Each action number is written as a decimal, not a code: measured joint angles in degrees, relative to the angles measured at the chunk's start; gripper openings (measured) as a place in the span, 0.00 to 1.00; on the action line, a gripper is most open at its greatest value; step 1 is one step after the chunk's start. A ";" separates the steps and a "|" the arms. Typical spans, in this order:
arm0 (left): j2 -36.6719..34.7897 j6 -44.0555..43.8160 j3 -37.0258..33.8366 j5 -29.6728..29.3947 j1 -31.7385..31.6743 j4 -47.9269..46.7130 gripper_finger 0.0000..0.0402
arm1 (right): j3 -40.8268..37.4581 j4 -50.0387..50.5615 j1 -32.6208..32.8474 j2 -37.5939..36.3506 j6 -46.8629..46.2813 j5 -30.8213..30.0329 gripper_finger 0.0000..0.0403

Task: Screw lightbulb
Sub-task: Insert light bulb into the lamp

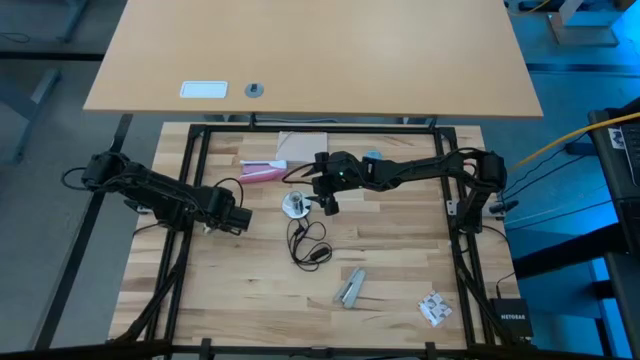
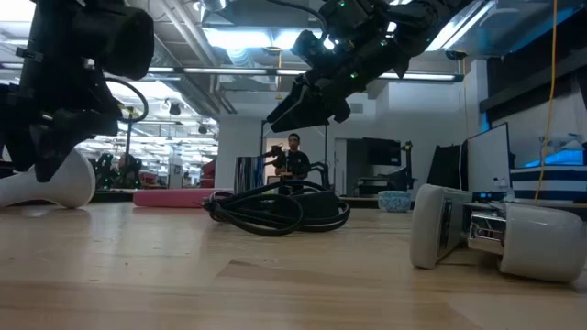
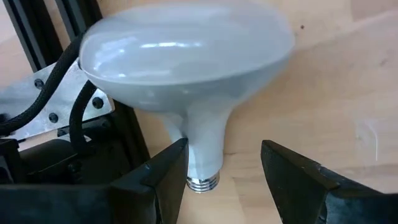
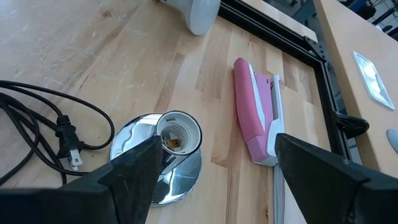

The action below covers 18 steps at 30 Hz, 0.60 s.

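The frosted white lightbulb (image 3: pixel 186 50) lies on its side on the wood table near the left frame rail, and also shows in the low view (image 2: pixel 50 183). My left gripper (image 3: pixel 224 149) points down over it, open, one finger on each side of the bulb's narrow neck (image 3: pixel 202 140) just above the metal screw base (image 3: pixel 203 183). The silvery socket (image 4: pixel 155 165) sits on its wide dish at the table's middle, white throat (image 4: pixel 179 132) facing up. My right gripper (image 4: pixel 214 149) hovers open above the socket, clear of it.
The socket's black cord (image 4: pixel 37 115) and plug (image 4: pixel 68 149) coil toward the near side. A pink stapler (image 4: pixel 255 118) lies beyond the socket by the black frame rail (image 4: pixel 273 37). A silvery object (image 1: pixel 350 288) and a small white packet (image 1: pixel 435 308) lie near the front.
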State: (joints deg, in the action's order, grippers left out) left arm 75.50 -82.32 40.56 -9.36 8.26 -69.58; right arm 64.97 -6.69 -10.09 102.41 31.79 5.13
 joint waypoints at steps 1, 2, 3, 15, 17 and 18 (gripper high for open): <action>0.00 -0.09 0.00 -0.18 -0.49 0.02 0.48 | 0.00 -0.03 0.00 0.00 0.00 0.00 0.79; 0.00 -0.17 0.00 -0.27 -1.00 -0.01 0.48 | 0.00 -0.04 0.00 0.00 0.00 0.00 0.79; 0.01 -0.20 0.00 -0.31 -1.50 0.01 0.48 | 0.00 -0.03 0.00 0.00 0.00 0.00 0.79; 0.04 9.10 0.02 -1.47 -3.99 19.53 0.48 | 0.00 -0.05 0.00 0.00 0.02 -0.09 0.79; 0.04 10.57 0.03 -1.46 -3.84 21.60 0.48 | 0.00 -0.03 0.00 0.00 0.01 -0.09 0.79; 0.04 10.57 0.04 -1.47 -3.67 21.43 0.48 | 0.00 0.03 0.00 0.00 0.00 -0.09 0.79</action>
State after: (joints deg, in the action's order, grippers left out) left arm 75.55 -71.75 40.60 -10.83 4.59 -48.15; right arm 64.97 -6.66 -10.09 102.41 31.79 5.04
